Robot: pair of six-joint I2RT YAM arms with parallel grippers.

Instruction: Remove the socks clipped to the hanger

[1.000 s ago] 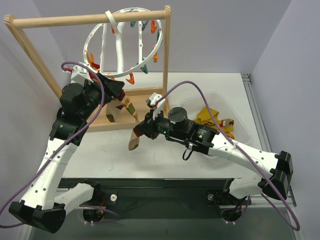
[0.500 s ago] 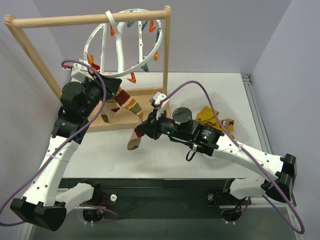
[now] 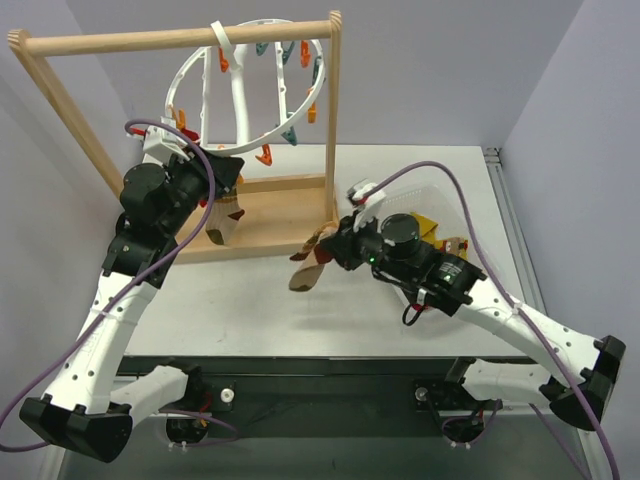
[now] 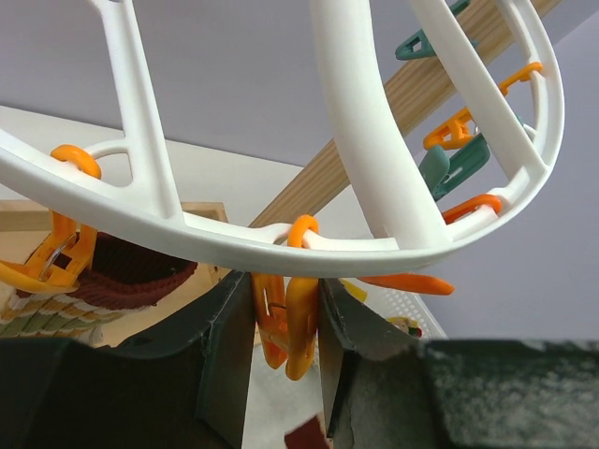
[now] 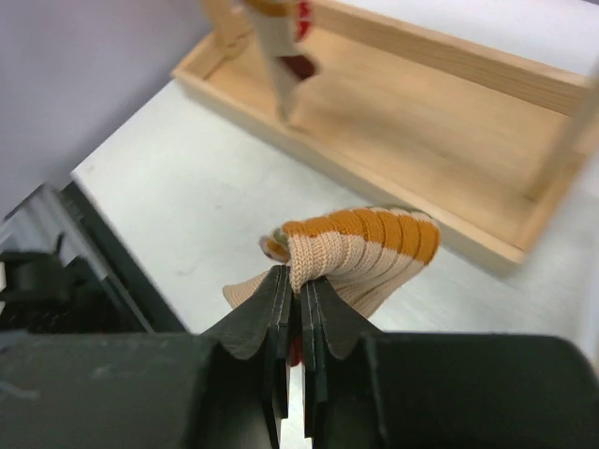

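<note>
The right claw [image 5: 299,281] is clenched on a striped sock [image 5: 365,253]. Seen from above, it dangles toward 8 o'clock over the tabletop [image 3: 230,300], just in front of the rack [image 3: 180,40], with the basket [image 3: 472,222] at the claw's 3 o'clock. The left claw [image 4: 284,301] pinches an orange clip [image 4: 299,332] on the hanger [image 4: 215,238]. In its wrist view a clipped sock [image 4: 122,281] hangs at 9 o'clock, long axis straight down, so the left arm is far nearer.

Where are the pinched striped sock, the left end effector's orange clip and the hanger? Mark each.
striped sock [image 5: 374,236], right wrist view, ribbed orange band.
orange clip [image 4: 292,323], left wrist view, its middle, below the ring.
hanger [image 4: 168,229], left wrist view, white ring rim.
</note>
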